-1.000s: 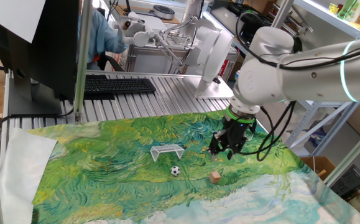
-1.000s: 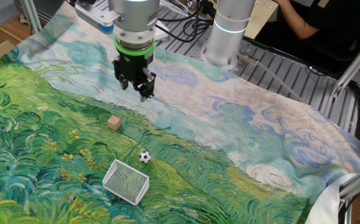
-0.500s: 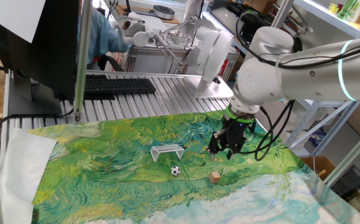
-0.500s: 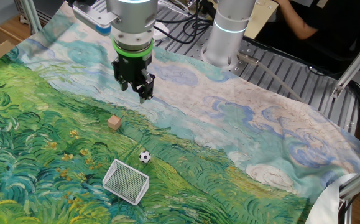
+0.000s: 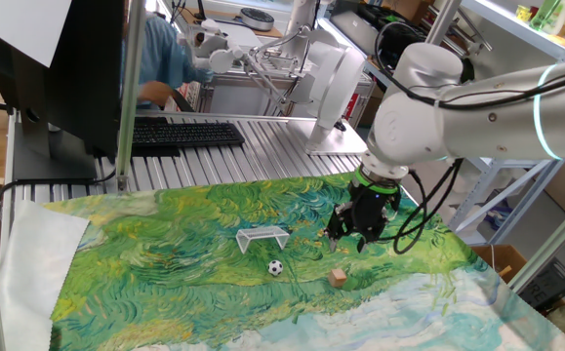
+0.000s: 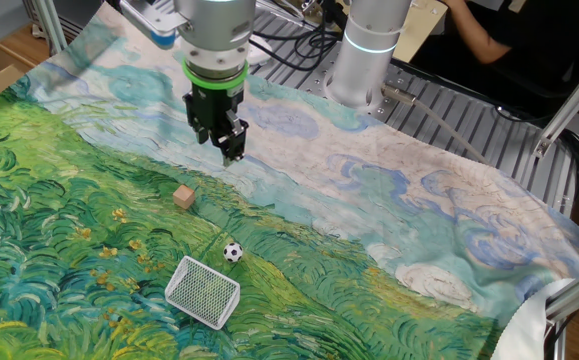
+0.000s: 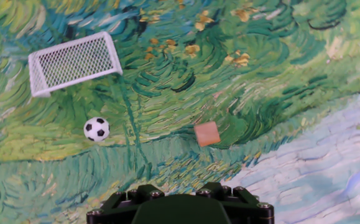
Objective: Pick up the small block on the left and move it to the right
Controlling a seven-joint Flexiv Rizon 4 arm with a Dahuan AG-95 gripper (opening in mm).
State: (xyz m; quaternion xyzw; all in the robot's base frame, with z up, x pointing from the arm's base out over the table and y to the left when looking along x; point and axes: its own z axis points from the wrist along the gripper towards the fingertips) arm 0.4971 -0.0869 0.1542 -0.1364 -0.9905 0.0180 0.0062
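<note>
The small block, a tan wooden-looking cube, sits on the painted cloth that covers the bench, on a green patch close to where the green brushwork gives way to pale blue and white. In the other fixed view the small block lies apart from the claw, which hangs above the cloth over the pale band, off to one side of the cube and not touching it. In one fixed view the claw is in the air above and just behind the block, at the end of the white arm. Its dark fingers stand fairly wide apart and grip nothing. The hand view looks straight down: the block is near the middle of the frame, a black-and-white miniature soccer ball lies well apart from it on one side, and a white miniature goal frame with mesh netting stands beyond the ball. Only the black body of the hand shows along the bottom edge there; the fingertips are out of sight.
</note>
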